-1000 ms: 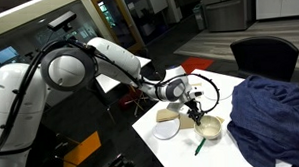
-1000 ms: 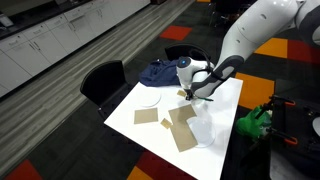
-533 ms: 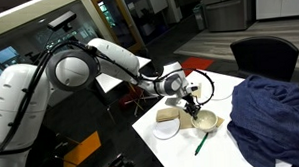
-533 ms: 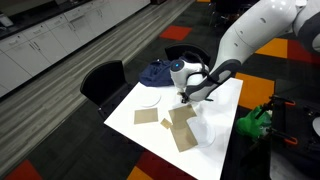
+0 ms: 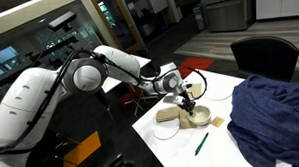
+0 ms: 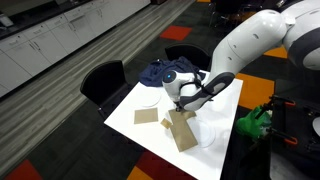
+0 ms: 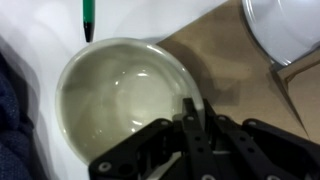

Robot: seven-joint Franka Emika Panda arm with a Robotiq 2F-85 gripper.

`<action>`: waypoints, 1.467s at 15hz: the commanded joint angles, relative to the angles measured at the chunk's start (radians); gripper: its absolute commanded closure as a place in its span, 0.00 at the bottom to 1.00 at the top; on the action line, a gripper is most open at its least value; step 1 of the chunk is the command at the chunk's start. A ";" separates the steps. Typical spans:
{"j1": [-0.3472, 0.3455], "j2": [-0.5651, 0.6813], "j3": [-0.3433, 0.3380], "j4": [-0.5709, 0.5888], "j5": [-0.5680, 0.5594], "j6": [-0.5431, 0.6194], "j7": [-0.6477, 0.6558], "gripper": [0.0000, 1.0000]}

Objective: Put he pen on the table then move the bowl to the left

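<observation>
The gripper (image 7: 190, 108) is clenched on the near rim of the bowl (image 7: 120, 95). In the wrist view its black fingers (image 7: 188, 118) stand pressed together over the edge, seemingly one on each side of the wall. The bowl is round and cream-white, with smooth raised sides and a glossy hollow that holds nothing. It sits partly on a flat sheet of brown cardboard (image 7: 230, 75), which has a matte surface and straight edges.

The pen (image 7: 88, 18) is a thin green stick lying flat on the white table (image 6: 126, 111). Its dark tip points at the far rim of the bowl and stops just short of it. In an exterior view the pen (image 5: 201, 144) lies near the table's front edge, apart from the bowl (image 5: 201, 116) and the gripper (image 5: 193, 105) above it.

A flat round plate (image 7: 290, 25) with a shiny rim lies beside the cardboard, near the bowl but not touching it. A rumpled dark blue cloth (image 5: 271, 114) is heaped on the table on the other side of the bowl. More tan cardboard pieces (image 6: 181, 132) lie flat on the tabletop below the smooth white arm (image 6: 255, 40).
</observation>
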 commanded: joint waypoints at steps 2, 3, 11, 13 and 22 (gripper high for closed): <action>0.009 0.055 0.002 0.119 -0.029 -0.076 -0.023 0.97; 0.012 0.063 0.000 0.136 -0.032 -0.082 -0.021 0.97; 0.002 0.109 0.010 0.252 -0.024 -0.095 -0.052 0.97; 0.001 0.113 0.011 0.273 -0.021 -0.100 -0.053 0.97; -0.017 0.134 0.026 0.342 -0.005 -0.156 -0.057 0.97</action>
